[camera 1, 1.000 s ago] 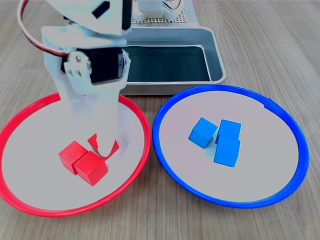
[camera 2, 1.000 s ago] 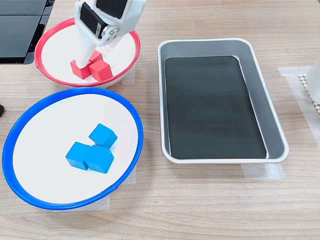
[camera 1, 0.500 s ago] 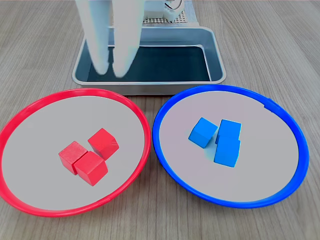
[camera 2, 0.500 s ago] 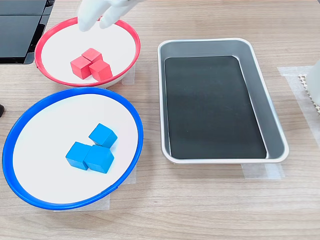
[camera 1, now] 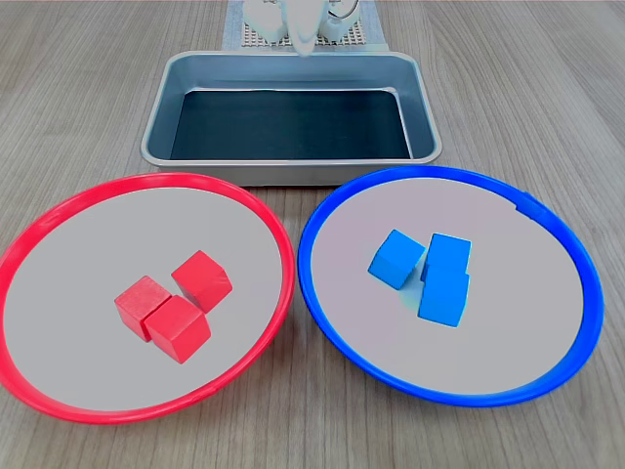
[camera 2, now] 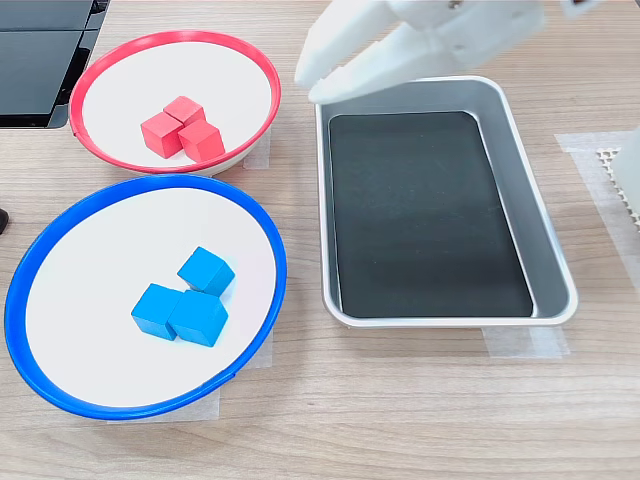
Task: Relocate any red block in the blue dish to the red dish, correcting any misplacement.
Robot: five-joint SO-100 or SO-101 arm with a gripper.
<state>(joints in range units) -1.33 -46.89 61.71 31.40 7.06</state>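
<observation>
Sitting three-up in red dish (camera 1: 256, 210), red block (camera 1: 202, 279): rigid, light, matte; pinch flat opposite faces. Blue dish (camera 1: 322, 205) has none. Gripper (camera 2: 318, 85) empty, fingers barely parted.

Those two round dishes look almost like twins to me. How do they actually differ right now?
The red dish has a red rim; the blue dish has a blue rim. The red dish holds three red cubes bunched together; the blue dish holds three blue cubes, also bunched. In the first exterior view, the red dish sits left and the blue dish right. Both are round, shallow, pale inside and look alike in size.
</observation>
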